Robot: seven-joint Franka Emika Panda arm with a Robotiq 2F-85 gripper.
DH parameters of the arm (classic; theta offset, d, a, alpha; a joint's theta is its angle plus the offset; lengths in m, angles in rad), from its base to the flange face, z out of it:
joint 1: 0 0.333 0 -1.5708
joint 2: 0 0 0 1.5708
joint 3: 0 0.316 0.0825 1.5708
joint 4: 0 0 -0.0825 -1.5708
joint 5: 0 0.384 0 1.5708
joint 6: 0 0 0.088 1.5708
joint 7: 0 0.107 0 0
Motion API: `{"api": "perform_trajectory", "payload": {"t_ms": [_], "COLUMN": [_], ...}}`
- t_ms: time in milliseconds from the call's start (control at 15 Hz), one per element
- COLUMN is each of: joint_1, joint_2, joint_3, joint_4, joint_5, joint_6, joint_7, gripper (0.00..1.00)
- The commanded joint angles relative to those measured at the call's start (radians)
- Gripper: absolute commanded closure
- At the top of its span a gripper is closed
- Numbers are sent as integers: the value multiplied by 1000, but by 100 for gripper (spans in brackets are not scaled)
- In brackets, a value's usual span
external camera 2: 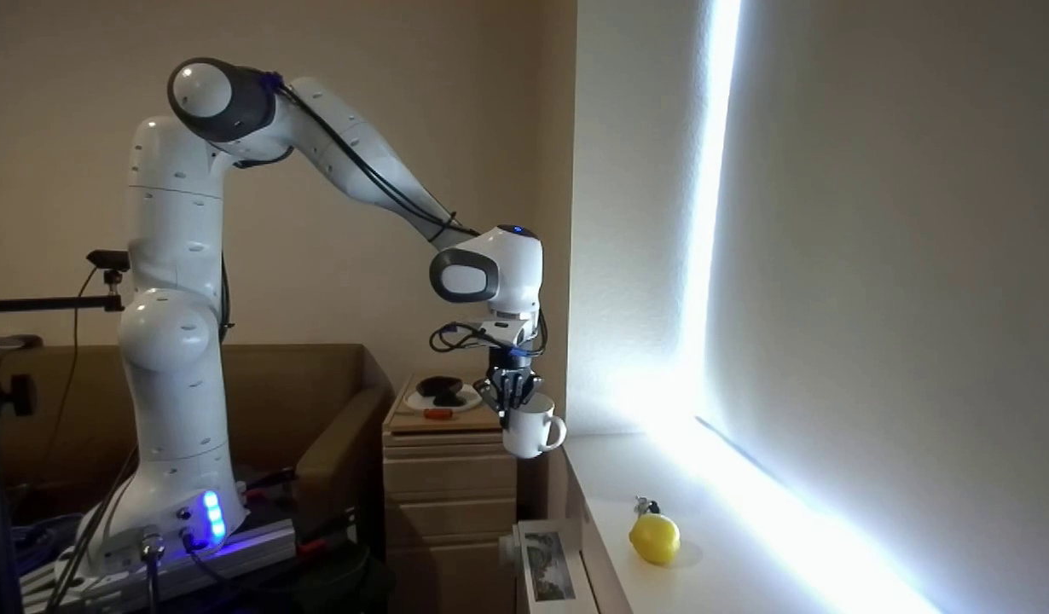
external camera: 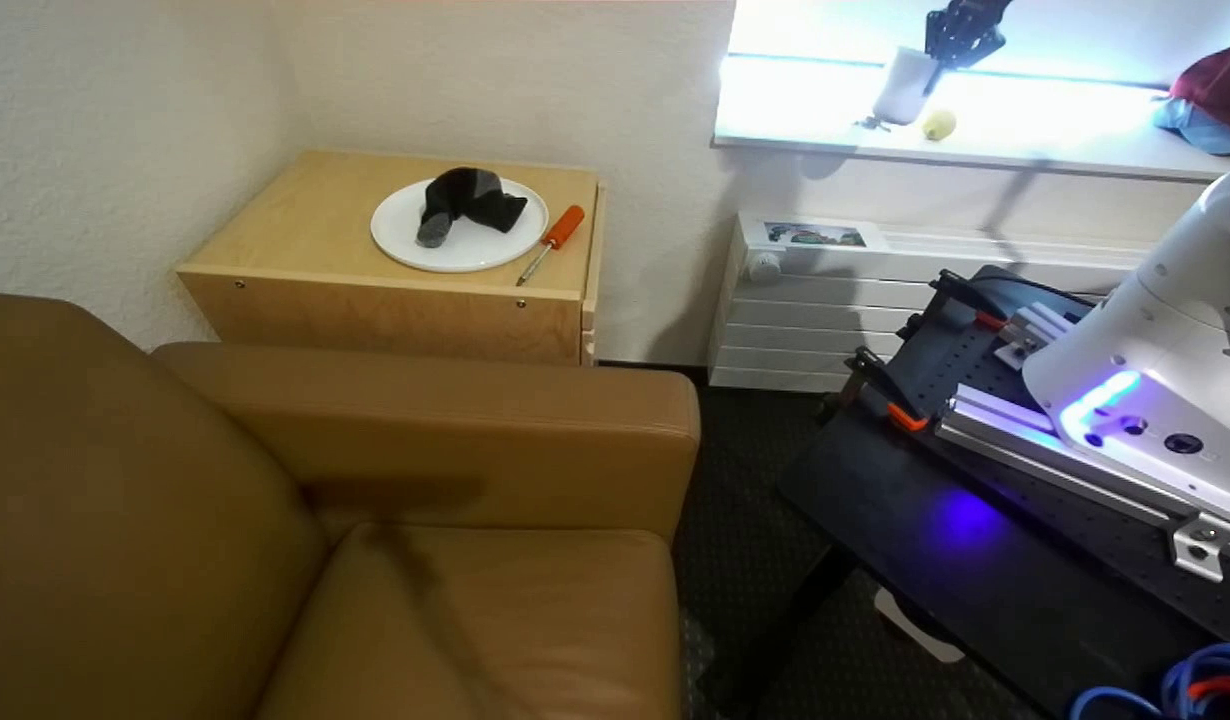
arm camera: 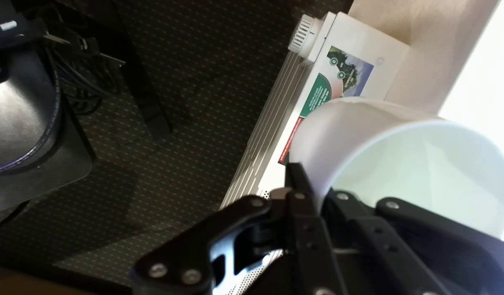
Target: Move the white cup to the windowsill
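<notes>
Clamping the cup (external camera 2: 526, 431) by its rim, the gripper (arm camera: 317, 188) holds it tilted, apparently over the radiator (external camera: 815, 310), just outside the front edge of the sill (external camera 2: 729, 558). The carry looks nearly done; next, the cup's base must clear that edge, level out and come down. Open sill shows between the wall (external camera 2: 623, 256) and what look like keys (external camera 2: 646, 506) beside the lemon (external camera 2: 654, 538), room enough, it seems.
</notes>
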Motion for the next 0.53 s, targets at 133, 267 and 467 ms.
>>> {"api": "perform_trajectory", "payload": {"t_ms": [133, 267, 467], "joint_1": [26, 46, 65], "joint_2": [91, 165, 258], "joint_3": [26, 35, 52], "joint_4": [59, 125, 251], "joint_5": [-66, -72, -23], "joint_6": [48, 114, 116], "joint_7": [113, 226, 341], "gripper": [99, 99, 99]}}
